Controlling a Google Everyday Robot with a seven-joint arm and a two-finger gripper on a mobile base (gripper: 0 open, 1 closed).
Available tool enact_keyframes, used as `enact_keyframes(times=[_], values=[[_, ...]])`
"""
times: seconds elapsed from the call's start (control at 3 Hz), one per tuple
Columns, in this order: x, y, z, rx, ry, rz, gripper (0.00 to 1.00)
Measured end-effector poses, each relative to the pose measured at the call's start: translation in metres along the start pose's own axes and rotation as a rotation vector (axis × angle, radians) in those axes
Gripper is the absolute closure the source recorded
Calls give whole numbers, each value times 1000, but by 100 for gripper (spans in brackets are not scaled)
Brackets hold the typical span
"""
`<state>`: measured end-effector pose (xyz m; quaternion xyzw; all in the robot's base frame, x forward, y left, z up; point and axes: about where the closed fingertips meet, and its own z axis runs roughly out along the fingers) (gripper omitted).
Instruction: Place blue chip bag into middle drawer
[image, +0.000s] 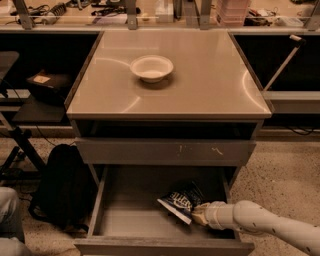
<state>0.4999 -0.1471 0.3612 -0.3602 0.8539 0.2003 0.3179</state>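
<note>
Camera view, blue chip bag (180, 201) diagonal in middle drawer (125, 222), gripper (199, 215) at right

Gripper (199, 214) at bag (180, 200), mid drawer (129, 221)

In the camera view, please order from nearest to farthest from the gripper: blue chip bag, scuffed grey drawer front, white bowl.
The gripper sits low right, inside the open grey metal middle drawer.
1. Crinkled dark-blue foil chip bag: beside it, in the drawer.
2. Grey drawer front with yellowish scuffs: just above.
3. Round white bowl: on the cabinet top, behind.
</note>
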Motion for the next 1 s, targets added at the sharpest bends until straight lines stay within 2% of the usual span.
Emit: enact_keyframes(times=[0.33,0.67,1.0], values=[[0,0,0,0,0,0,12],[0,0,0,0,0,0,0],[0,0,0,0,0,0,0]])
